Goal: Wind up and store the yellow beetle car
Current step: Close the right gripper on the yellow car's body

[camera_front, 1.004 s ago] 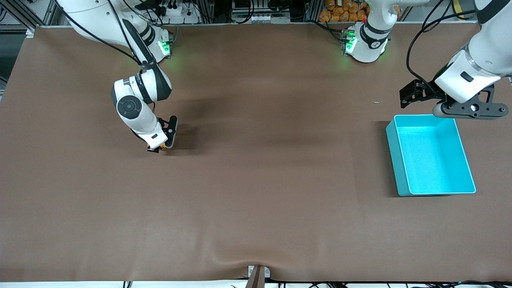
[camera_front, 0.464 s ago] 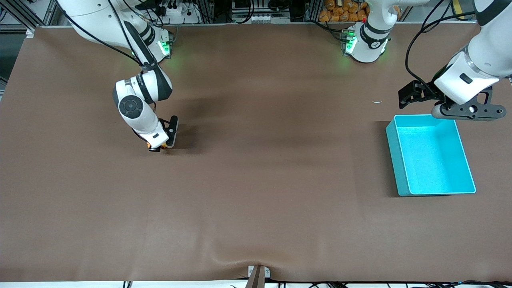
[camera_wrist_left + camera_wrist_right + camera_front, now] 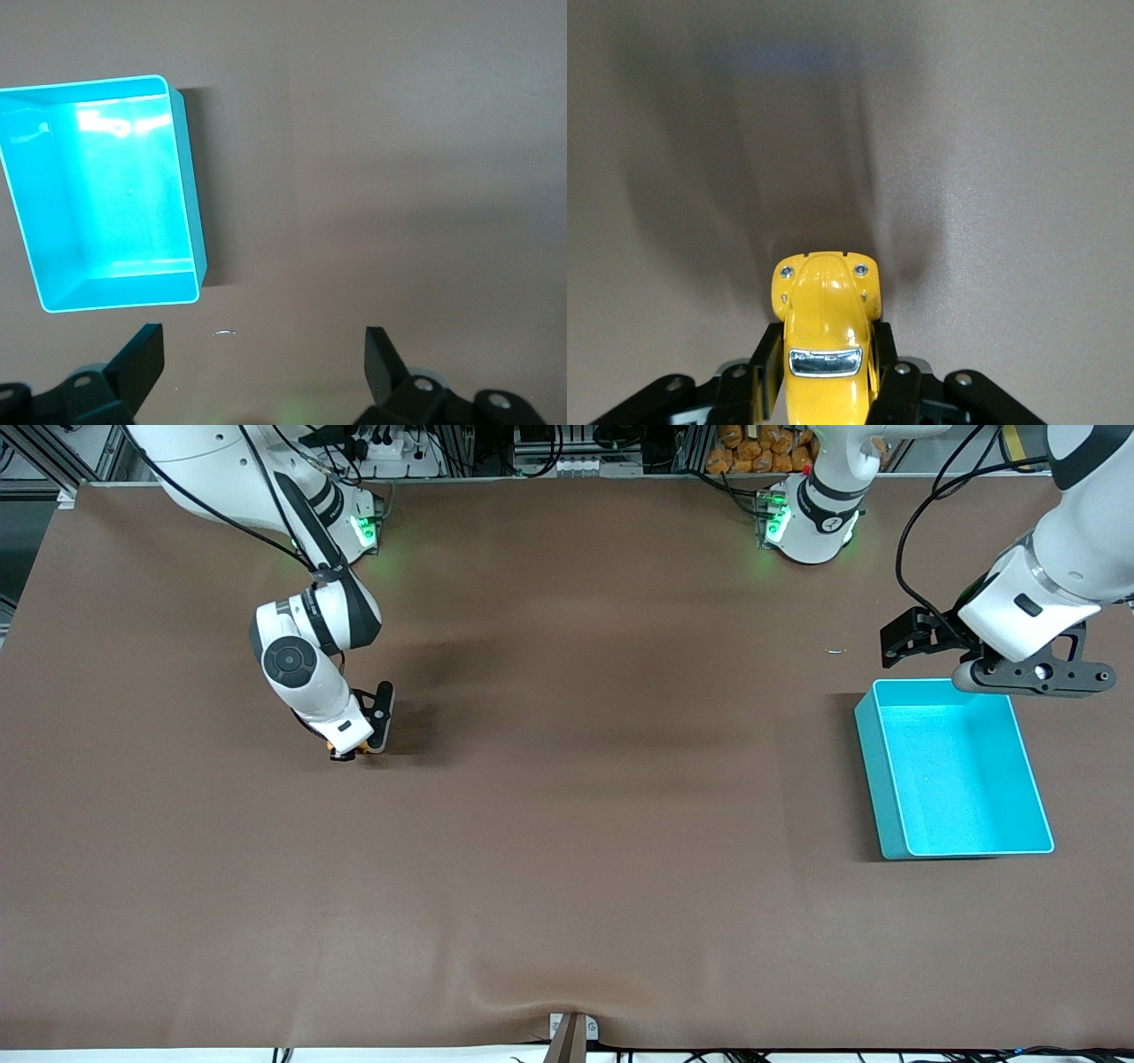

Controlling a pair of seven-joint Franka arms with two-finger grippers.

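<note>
Table: I see a brown mat [image 3: 567, 886] covering the whole surface, with a slight pucker at the middle of the edge nearest the front camera.
Bin: a turquoise bin [image 3: 955, 841] sits toward the left arm's end of the table, roughly midway between the near edge and the edge where the bases stand. My left wrist view shows its inside [image 3: 97, 204] lit and bare.
Car: the yellow beetle car [image 3: 825, 332] is down at the mat toward the right arm's end, about as far from the near edge as the bin. From the front I get only a sliver of orange-yellow [image 3: 341, 751] under the wrist.
Right gripper: the right gripper [image 3: 347, 751] is low at the mat, and I read its fingers [image 3: 767, 359] as pressed in against both sides of the car. Whether the wheels touch the mat I cannot tell.
Left gripper: the left gripper [image 3: 264, 354] hangs in the air over the mat just beside the bin's wall on the bases' side, fingers [image 3: 142, 356] spread wide with nothing between them.
Speck: a small pale scrap [image 3: 835, 651] lies on the mat, farther from the front camera than the bin.
</note>
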